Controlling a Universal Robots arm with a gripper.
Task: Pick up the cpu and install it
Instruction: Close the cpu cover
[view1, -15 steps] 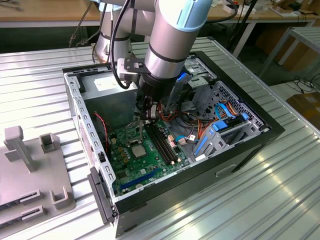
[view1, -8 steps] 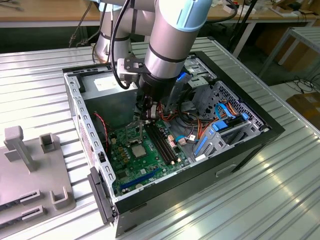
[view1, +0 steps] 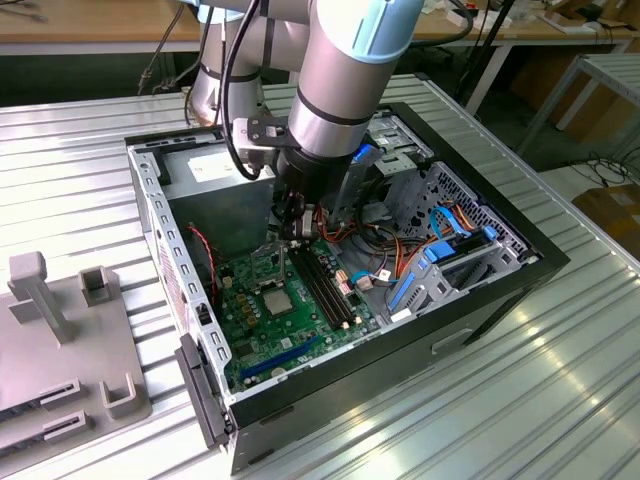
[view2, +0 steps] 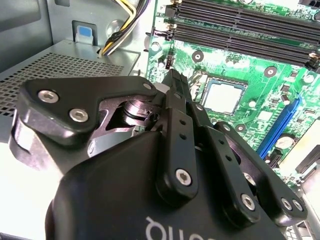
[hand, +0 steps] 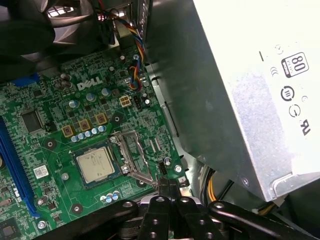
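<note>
Black fingers (hand: 169, 186) pressed together, tips meeting, nothing held between them. Hung inside the open black computer case (view1: 500, 290), low over the green motherboard (hand: 55, 150). Small flat square silver-topped cpu (hand: 96, 165) seated in its socket just beyond the fingertips, apart from them; seen likewise in the second wrist view (view2: 223, 96). Grey power-supply box (hand: 250, 95) close alongside.

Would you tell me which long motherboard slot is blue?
The single expansion slot near the case's open front edge; the parallel memory slots beside the cpu are black.

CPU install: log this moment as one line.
cpu seated in socket on green board | end effector shut, empty, above board beside socket | power supply adjacent
</note>
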